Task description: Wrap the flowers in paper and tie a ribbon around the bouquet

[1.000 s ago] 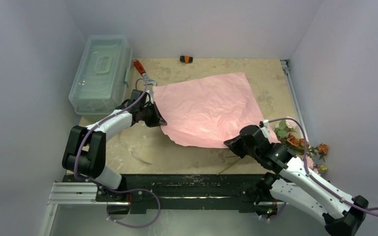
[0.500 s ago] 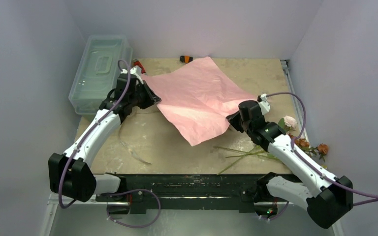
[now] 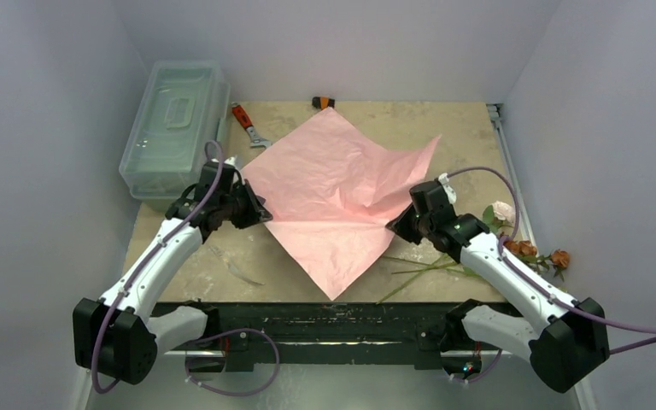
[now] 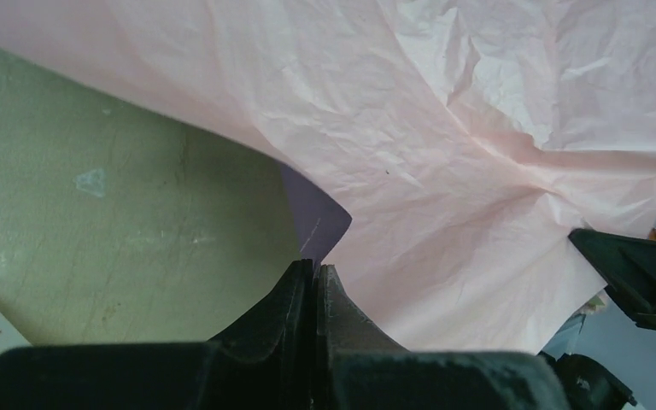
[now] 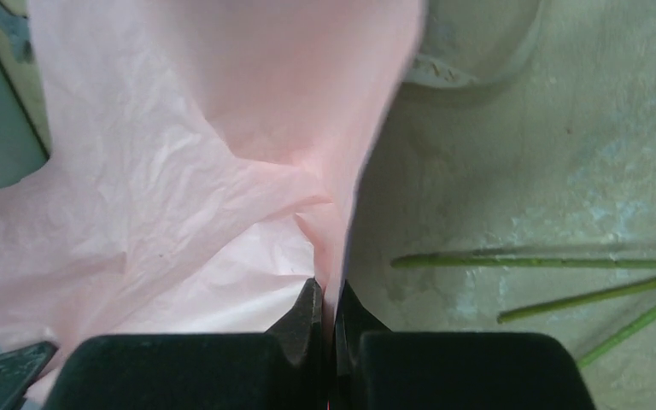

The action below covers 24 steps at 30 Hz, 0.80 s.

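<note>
The paper (image 3: 333,201) is held pink side up above the middle of the worktop (image 3: 470,128), turned like a diamond, with one corner pointing at the arm bases. Its far right corner stands raised, and a deep crease puckers the sheet close to its right edge.

The left tool (image 3: 264,213) is at the paper's left corner with its jaws pressed together on the sheet. In the left wrist view the tool (image 4: 314,273) pinches the paper (image 4: 478,171) right where a small flap of the lilac underside shows.

The right tool (image 3: 391,228) is at the paper's right edge, jaws likewise closed on it. The right wrist view shows the paper (image 5: 179,196) rising in a fold out of the tool's (image 5: 326,297) narrow pinch.

The flowers (image 3: 517,248) lie to the right of the paper, blooms toward the side wall, and their green stems (image 5: 564,260) run back to the paper's near right edge.

The ribbon (image 3: 237,269) curls thinly on the worktop just left of the paper's near corner. A clear plastic box (image 3: 175,124) sits beyond the paper's left corner. A red-handled wrench (image 3: 246,122) is just beside the paper's far left edge, and a small orange and black object (image 3: 323,102) lies past its far corner.
</note>
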Tool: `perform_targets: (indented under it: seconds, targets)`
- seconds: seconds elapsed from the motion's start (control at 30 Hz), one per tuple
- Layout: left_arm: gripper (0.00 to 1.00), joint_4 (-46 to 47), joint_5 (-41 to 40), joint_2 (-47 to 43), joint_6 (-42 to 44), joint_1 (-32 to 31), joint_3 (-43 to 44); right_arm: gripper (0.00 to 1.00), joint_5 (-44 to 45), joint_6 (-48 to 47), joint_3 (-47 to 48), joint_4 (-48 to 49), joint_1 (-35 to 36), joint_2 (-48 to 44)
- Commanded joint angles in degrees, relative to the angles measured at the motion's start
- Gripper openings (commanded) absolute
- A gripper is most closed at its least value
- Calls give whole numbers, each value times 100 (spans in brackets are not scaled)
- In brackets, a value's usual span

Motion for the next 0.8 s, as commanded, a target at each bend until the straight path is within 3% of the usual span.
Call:
perform_targets:
  seconds: [0.0, 0.27, 0.77]
  targets:
    - [0, -524, -18, -419, 315, 65, -267, 0, 101, 325, -366, -989, -96, -211]
    - [0, -375, 400, -206, 366, 56, -856, 0, 179, 492, -637, -1713, -96, -456]
    - [0, -509, 250, 799, 558, 56, -611, 0, 250, 1115, -1196, -2649, -96, -1437]
